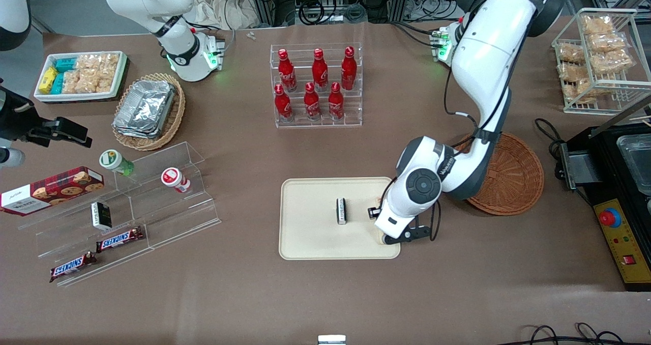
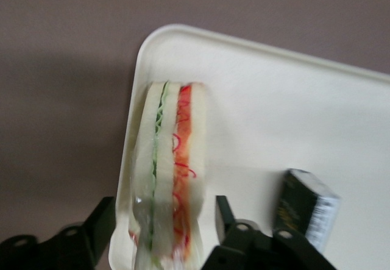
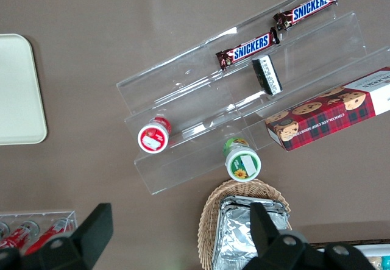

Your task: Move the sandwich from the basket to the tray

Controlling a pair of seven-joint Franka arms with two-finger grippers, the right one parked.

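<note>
Start with the tabletop: it carries the tray, your landmark for every position below. The basket sits just beside the tray toward the working arm's end of the tabletop, and no sandwich shows in the part of it you can see. A small black-and-white packet stands near the tray's middle.

The gripper hangs over the tray corner nearest the front camera at the basket's end. In the wrist view you see the sandwich between the jaws, which stand close on either face of the bread; judge them gripping it. The sandwich is above the tray's rounded corner, close to the rim, with the packet well apart from it toward the tray's middle.

The relation that matters: the sandwich's long axis runs straight out from the jaws, roughly along the tray's short rim. Judge the transfer nearly complete; lowering and release remain, and a release this near the rim risks the wedge overhanging it.
</note>
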